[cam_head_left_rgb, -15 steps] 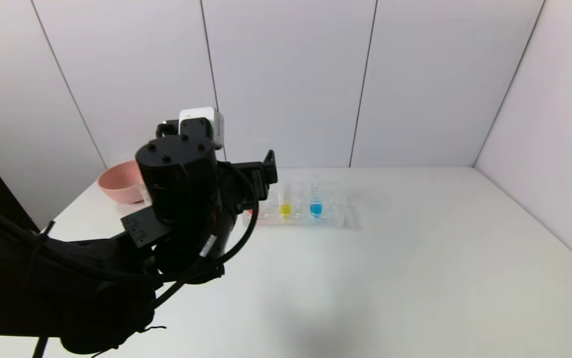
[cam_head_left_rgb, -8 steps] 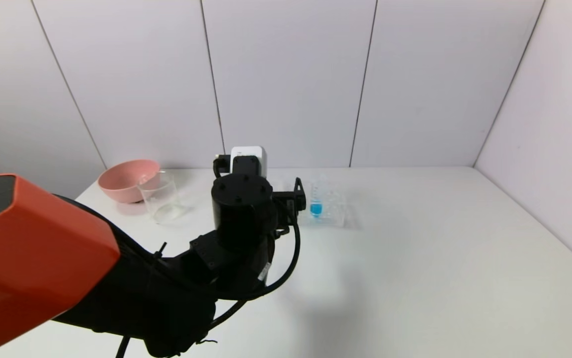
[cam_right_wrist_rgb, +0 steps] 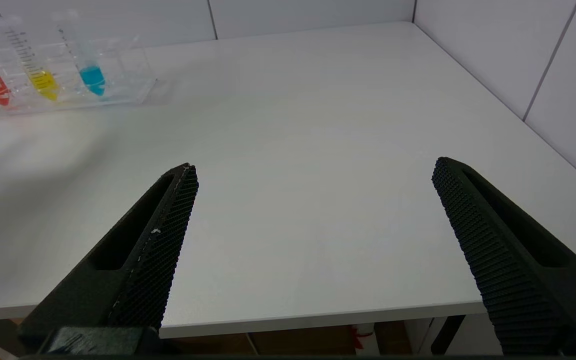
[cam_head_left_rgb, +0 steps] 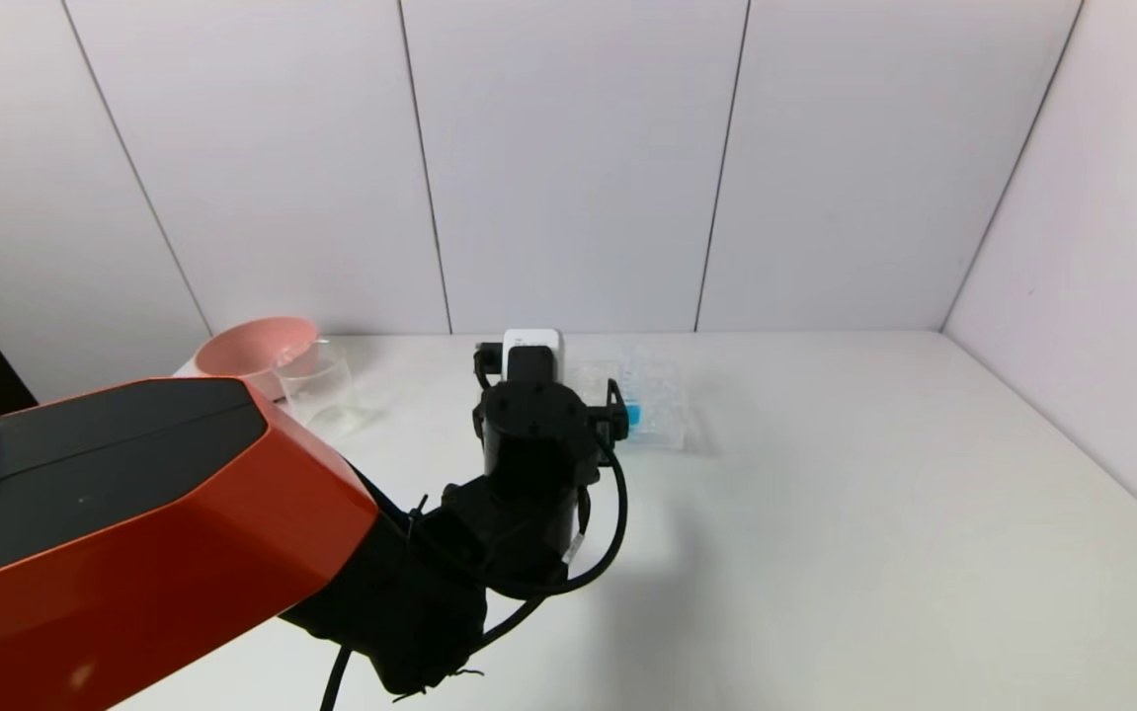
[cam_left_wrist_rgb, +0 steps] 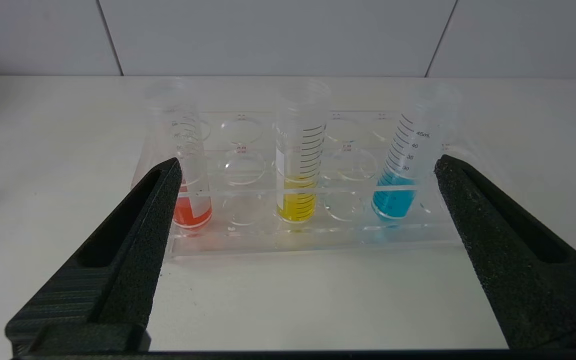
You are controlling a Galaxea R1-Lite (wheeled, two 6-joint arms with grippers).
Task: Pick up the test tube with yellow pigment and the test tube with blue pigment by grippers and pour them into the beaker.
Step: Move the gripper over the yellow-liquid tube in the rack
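My left gripper (cam_left_wrist_rgb: 300, 172) hung w/ jaws spread wide, nothing in them, aimed straight at the rack (cam_left_wrist_rgb: 313, 235) on the table (cam_left_wrist_rgb: 288, 295). The test tube with yellow pigment (cam_left_wrist_rgb: 299, 165) stood upright in the rack, dead ahead btwn my tips but beyond them, not yet touching. The test tube with blue pigment (cam_left_wrist_rgb: 404, 170) leaned by one tip. Beaker (cam_head_left_rgb: 323, 395) sat off to my left, near the pink bowl (cam_head_left_rgb: 247, 348). My right gripper (cam_right_wrist_rgb: 313, 210) hung parked at the table's near edge, also spread, well apart from the tubes, so left was nearer.
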